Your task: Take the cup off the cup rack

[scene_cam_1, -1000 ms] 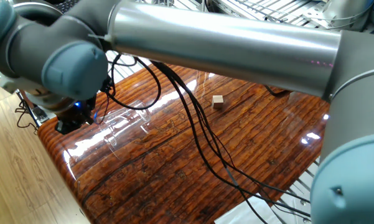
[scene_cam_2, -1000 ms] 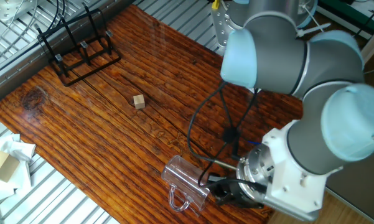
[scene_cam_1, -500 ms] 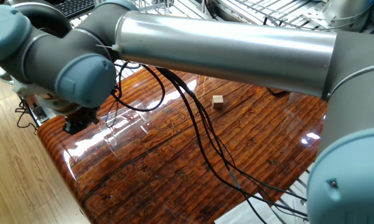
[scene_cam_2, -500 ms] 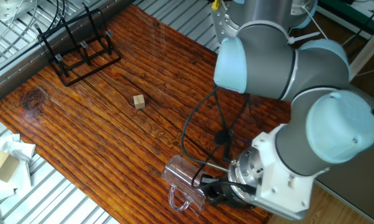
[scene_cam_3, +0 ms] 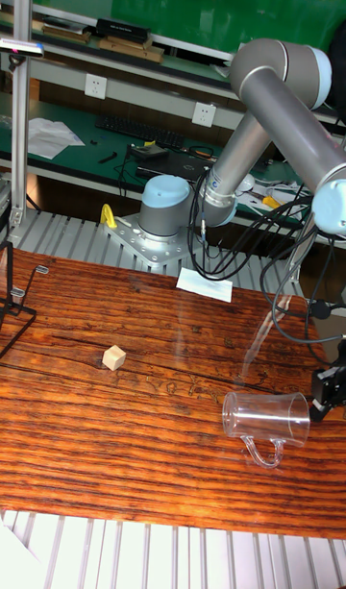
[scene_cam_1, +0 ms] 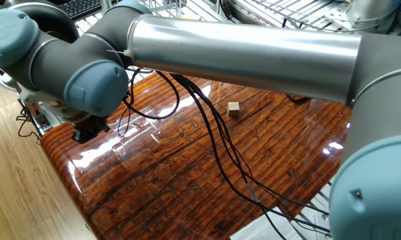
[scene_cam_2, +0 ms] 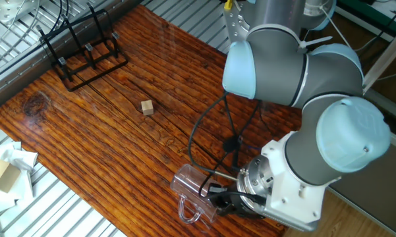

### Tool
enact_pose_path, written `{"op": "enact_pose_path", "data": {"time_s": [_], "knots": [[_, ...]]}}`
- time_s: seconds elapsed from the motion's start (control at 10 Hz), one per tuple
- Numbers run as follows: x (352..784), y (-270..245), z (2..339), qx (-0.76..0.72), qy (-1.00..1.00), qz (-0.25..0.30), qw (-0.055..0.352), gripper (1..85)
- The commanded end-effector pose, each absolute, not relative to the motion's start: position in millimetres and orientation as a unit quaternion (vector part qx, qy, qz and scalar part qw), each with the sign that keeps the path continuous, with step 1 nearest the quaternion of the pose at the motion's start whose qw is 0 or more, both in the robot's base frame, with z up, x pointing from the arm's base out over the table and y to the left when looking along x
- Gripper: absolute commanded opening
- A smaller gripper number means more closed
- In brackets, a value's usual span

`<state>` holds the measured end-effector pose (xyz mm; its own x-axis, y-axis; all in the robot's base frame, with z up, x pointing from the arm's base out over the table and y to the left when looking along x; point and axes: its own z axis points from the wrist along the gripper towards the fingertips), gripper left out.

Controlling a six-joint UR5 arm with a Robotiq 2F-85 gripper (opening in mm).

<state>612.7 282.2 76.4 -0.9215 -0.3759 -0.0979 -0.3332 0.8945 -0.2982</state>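
Note:
The cup (scene_cam_2: 194,189) is clear glass and lies on its side on the wooden table near the front edge, its handle (scene_cam_2: 188,212) flat on the wood. It also shows as the cup (scene_cam_3: 266,418) and faintly as the cup (scene_cam_1: 137,133). My gripper (scene_cam_2: 215,199) sits low at the cup's open end, its dark fingers closed at the rim, and the cup rests on the table. The gripper (scene_cam_3: 325,393) is partly cut by the frame edge. The black wire cup rack (scene_cam_2: 85,49) stands empty at the far corner of the table, well away from the cup.
A small wooden cube (scene_cam_2: 146,107) lies mid-table between rack and cup. Black cables (scene_cam_2: 227,141) hang from the arm over the wood. A silver wire frame (scene_cam_2: 13,13) and crumpled paper (scene_cam_2: 6,161) sit beside the table. The arm's big links (scene_cam_1: 240,47) block much of one fixed view.
The wrist and gripper have slid along the table toward the cup's open end. The cup, the cube and the rack have stayed where they were.

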Motion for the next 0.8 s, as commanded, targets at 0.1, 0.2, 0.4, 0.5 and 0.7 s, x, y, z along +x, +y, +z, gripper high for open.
{"op": "enact_pose_path", "data": {"time_s": [0.1, 0.2, 0.4, 0.5, 0.7], "knots": [[613, 276, 78, -0.185, 0.968, -0.150, 0.074, 1.3], [613, 276, 81, -0.188, 0.968, -0.152, 0.073, 1.3], [613, 270, 88, -0.196, 0.964, -0.167, 0.072, 1.3], [613, 267, 91, -0.201, 0.961, -0.174, 0.071, 1.3], [614, 263, 99, -0.216, 0.958, -0.174, 0.076, 1.3]]}}
